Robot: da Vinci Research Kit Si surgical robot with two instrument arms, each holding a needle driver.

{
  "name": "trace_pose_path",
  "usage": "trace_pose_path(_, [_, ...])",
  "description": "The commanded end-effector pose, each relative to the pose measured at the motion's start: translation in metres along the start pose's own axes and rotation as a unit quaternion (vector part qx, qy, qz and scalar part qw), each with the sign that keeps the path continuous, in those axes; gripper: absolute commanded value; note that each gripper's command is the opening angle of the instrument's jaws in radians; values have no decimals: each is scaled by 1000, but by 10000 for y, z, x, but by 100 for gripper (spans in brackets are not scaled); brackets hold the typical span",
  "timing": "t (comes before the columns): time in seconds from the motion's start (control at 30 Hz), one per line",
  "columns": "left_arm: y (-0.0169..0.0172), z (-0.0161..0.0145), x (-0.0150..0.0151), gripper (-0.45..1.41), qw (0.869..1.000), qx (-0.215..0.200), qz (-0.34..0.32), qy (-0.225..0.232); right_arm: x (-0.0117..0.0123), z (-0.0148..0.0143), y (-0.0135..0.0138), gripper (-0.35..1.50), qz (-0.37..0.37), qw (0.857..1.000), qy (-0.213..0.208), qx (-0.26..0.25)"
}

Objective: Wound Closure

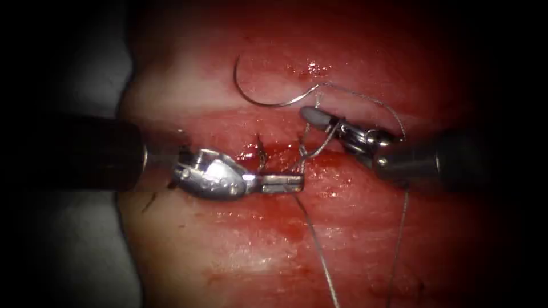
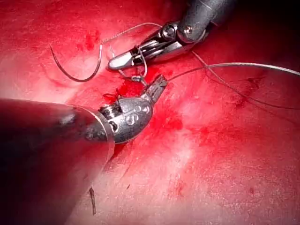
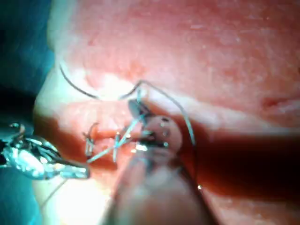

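Observation:
The curved needle (image 1: 251,100) lies free on the tissue (image 1: 240,251) beyond the cut (image 1: 274,151), left of centre, held by neither tool and not in the tissue. My left tool (image 1: 297,182) reaches across the cut, jaws shut on the thread (image 1: 319,251), which runs from its tip toward the near edge. My right tool (image 1: 308,114) sits just beyond the cut with jaws shut on the thread's short tail, and a turn of thread is wrapped around them. The left wrist view has the needle (image 2: 79,80), left tool (image 2: 159,83) and right tool (image 2: 115,62). The right wrist view shows the right tool (image 3: 136,108).
An earlier stitch (image 1: 260,151) with short upright ends sits in the cut beside the left tool. A second strand (image 1: 397,245) arcs from the needle's tail over the right tool and down the right side. Red fluid (image 1: 311,68) glistens on the tissue. Grey cloth (image 1: 85,251) borders the left edge.

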Motion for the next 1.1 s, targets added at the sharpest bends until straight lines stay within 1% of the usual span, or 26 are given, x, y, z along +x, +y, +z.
trace_pose_path(0.03, [5,0,-4,-45,1000,2,-5,-2,-15,-5,-4,-35,-11,1000,-1,3])
trace_pose_path(0.17, [-11,-15,-4,-45,1000,9,-13,-9,-18,-17,-22,-35,-43,999,5,16])
trace_pose_path(0.3, [-31,-27,-8,-45,999,19,-21,-18,-21,-26,-40,-35,-114,993,15,37])
trace_pose_path(0.37, [-43,-31,-10,-45,999,24,-25,-22,-25,-30,-44,-35,-125,991,13,43])
trace_pose_path(0.43, [-54,-34,-11,-45,999,29,-29,-25,-30,-32,-46,-35,-143,988,10,48])
trace_pose_path(0.5, [-84,-36,-17,-45,998,37,-38,-33,-44,-38,-44,-35,-182,982,8,54])
trace_pose_path(0.73, [-124,-35,-26,-45,997,44,-47,-45,-66,-51,-33,-35,-207,976,0,69])
trace_pose_path(0.77, [-133,-34,-29,-45,997,46,-46,-48,-71,-55,-31,-35,-209,975,-7,78])
trace_pose_path(0.9, [-152,-32,-32,-45,997,51,-38,-51,-77,-62,-33,-35,-231,968,-19,96])
trace_pose_path(1.03, [-175,-27,-35,-45,996,61,-24,-58,-87,-66,-35,-35,-274,954,-28,115])
trace_pose_path(1.1, [-184,-22,-37,-45,996,67,-15,-64,-88,-66,-36,-35,-286,950,-30,121])
